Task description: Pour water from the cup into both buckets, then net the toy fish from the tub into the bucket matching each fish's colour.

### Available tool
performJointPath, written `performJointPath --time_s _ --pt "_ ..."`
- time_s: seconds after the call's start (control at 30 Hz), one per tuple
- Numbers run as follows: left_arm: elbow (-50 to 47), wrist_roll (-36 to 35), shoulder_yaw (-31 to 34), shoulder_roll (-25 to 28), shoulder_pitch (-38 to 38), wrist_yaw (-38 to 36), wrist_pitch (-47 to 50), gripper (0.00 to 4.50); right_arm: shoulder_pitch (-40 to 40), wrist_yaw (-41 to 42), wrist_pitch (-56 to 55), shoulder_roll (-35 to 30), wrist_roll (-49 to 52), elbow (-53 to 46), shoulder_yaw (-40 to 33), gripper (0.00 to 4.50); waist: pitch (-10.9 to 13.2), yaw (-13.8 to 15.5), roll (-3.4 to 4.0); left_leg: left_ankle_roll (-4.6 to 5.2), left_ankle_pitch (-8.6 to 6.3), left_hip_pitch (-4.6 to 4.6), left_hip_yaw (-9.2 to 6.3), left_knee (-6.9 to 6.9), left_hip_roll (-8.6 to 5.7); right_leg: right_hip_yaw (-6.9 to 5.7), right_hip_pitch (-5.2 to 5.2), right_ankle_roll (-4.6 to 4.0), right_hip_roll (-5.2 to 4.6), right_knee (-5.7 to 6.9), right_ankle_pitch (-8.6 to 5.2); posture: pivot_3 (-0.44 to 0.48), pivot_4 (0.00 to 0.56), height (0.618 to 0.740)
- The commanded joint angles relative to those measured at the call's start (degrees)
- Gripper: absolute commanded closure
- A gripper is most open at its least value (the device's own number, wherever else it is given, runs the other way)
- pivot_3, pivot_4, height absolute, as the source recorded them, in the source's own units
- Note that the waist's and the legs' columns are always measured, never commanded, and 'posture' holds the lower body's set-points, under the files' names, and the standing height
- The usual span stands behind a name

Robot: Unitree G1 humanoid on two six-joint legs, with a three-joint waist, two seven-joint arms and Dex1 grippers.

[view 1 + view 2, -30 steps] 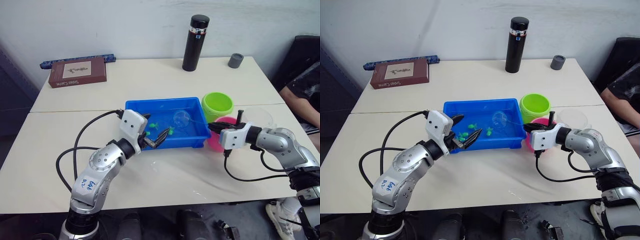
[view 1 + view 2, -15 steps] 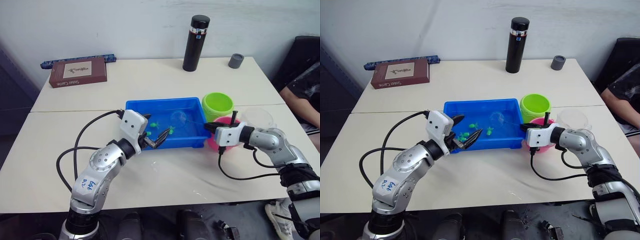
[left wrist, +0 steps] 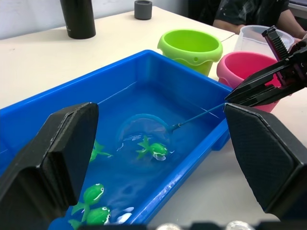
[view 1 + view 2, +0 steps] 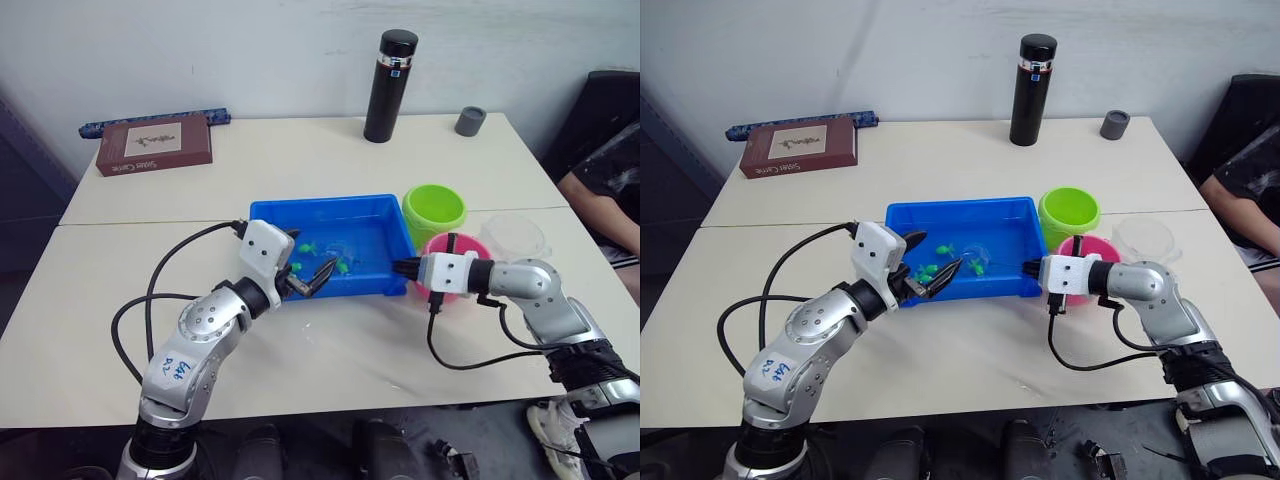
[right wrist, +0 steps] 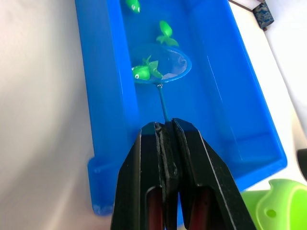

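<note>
The net [image 3: 144,139] has dipped into the tub [image 3: 201,91], its handle clenched by the right gripper [image 5: 164,128] beyond.

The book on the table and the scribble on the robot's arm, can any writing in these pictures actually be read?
Brown book: a pale label with dark print, and a title that reads "Sister Carrie".
Left arm: blue handwritten marks on a white sticker, too scrawled to read for sure.
Black flask: a small coloured band near the cap, no legible text.
Tub, green bucket, pink bucket and clear cup: no writing visible.
</note>
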Motion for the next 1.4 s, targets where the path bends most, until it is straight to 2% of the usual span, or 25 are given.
performJointPath --time_s 0.03,0.33,0.7,1.13,1.4 --pt "-2.5 -0.4 0.9 0.1 0.7 0.6 0.9 0.02 -0.3 1.1 3.8 0.2 2.7 -3.0 -2.6 4.50 0.0 0.0 0.00 0.01 0.00 0.00 0.00 0.00 0.00 0.00 -0.01 0.00 0.00 0.00 0.00 0.000 0.150 0.740" --pt "-2.3 0.0 1.1 0.3 1.5 1.3 3.0 0.02 -0.8 4.4 15.7 0.7 7.9 -6.8 -4.2 4.50 0.0 0.1 0.00 0.03 -0.02 -0.01 0.00 0.00 0.00 0.00 -0.02 -0.01 -0.01 0.00 -0.01 0.000 0.150 0.740" --pt "0.2 0.6 1.0 0.5 3.7 0.6 0.2 0.02 -0.4 5.3 28.0 -0.1 12.8 -12.9 -8.2 4.50 0.0 0.1 0.00 0.03 -0.08 -0.04 0.00 0.00 0.01 -0.02 -0.06 -0.05 -0.03 -0.01 -0.02 0.000 0.150 0.740" --pt "3.9 1.4 -0.2 1.3 3.2 -1.5 -4.1 0.02 3.3 1.7 46.0 -2.1 20.5 -29.0 -16.6 4.50 0.0 0.2 0.00 0.05 -0.16 -0.11 0.01 -0.03 0.01 -0.07 -0.12 -0.11 -0.13 -0.04 -0.06 0.000 0.150 0.740" --pt "6.0 1.7 -0.7 1.6 1.7 -3.1 -5.7 0.02 0.9 -3.2 52.0 -4.8 22.4 -30.0 -23.6 4.50 0.0 0.2 0.01 0.07 -0.19 -0.12 0.03 -0.08 -0.01 -0.14 -0.14 -0.13 -0.22 -0.08 -0.07 0.000 0.150 0.740"
